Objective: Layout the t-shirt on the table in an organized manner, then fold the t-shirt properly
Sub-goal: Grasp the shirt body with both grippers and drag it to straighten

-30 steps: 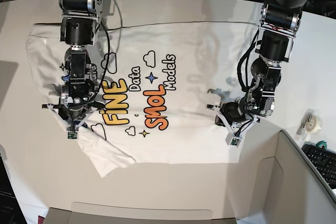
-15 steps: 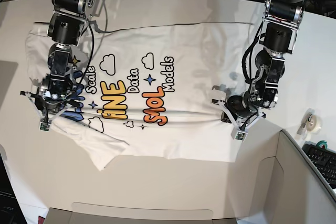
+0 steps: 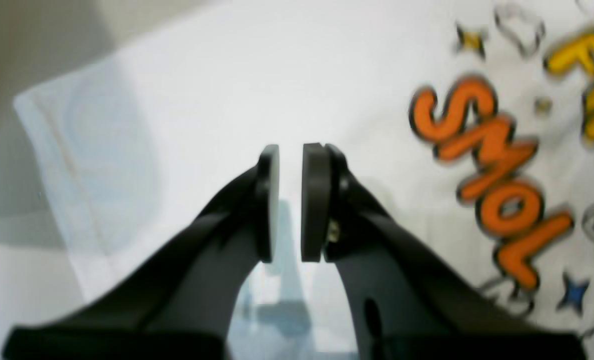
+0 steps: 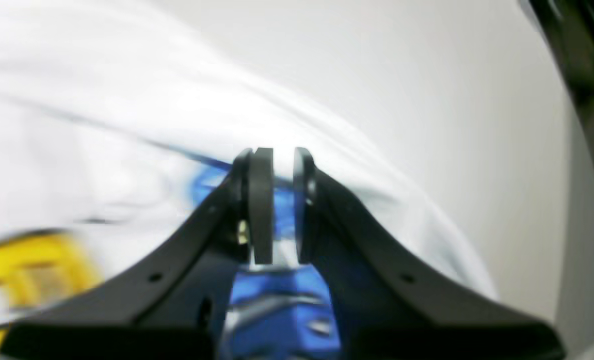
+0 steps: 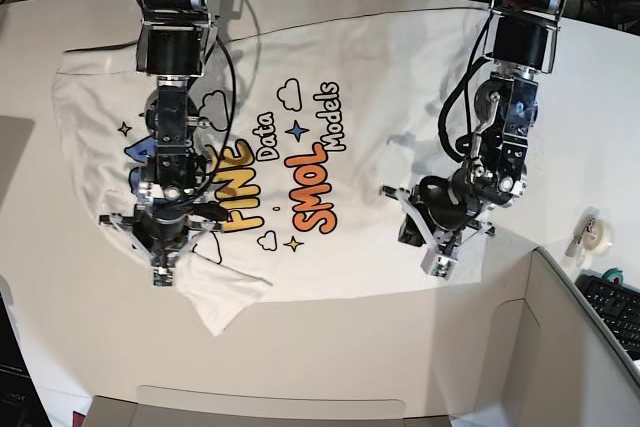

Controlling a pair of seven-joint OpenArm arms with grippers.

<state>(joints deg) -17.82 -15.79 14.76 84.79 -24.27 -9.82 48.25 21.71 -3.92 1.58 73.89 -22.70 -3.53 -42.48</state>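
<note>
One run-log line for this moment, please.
phase: layout | t-shirt: print up on table, near sleeve rumpled | left tool: closed above plain fabric near hem | right tool: closed above fabric at blue lettering | fold: not begun

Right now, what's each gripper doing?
Left gripper: jaws nearly closed over the t-shirt; grip cannot be told.
Right gripper: same.

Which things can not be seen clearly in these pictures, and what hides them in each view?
- Base view: the blue lettering on the t-shirt is mostly covered by the right arm.
- Right wrist view: the print is blurred; whether the right end effector pinches cloth cannot be told.
- Left wrist view: the left end effector has a narrow gap; a grip on fabric is not clear.
- Base view: the keyboard is cut off by the edge.
</note>
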